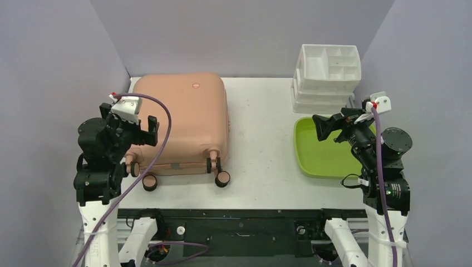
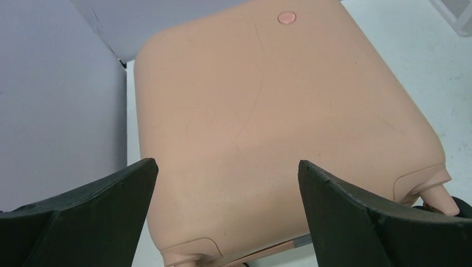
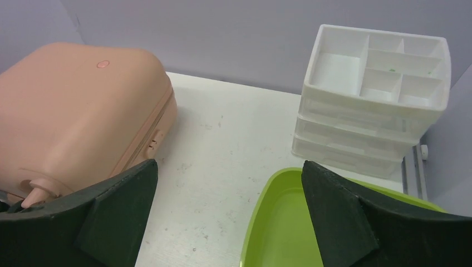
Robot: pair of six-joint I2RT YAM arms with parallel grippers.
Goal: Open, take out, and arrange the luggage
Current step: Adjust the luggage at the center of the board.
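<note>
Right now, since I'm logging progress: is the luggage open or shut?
Shut. The luggage lies flat, its two halves together along the side seam; nothing of its inside shows.

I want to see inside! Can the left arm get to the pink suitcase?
Probably yes. The left fingers hang open right over the closed suitcase, and nothing sits between them.

No legible text anywhere; the round badge (image 2: 287, 17) on the luggage (image 2: 267, 128) is too small to read.
</note>
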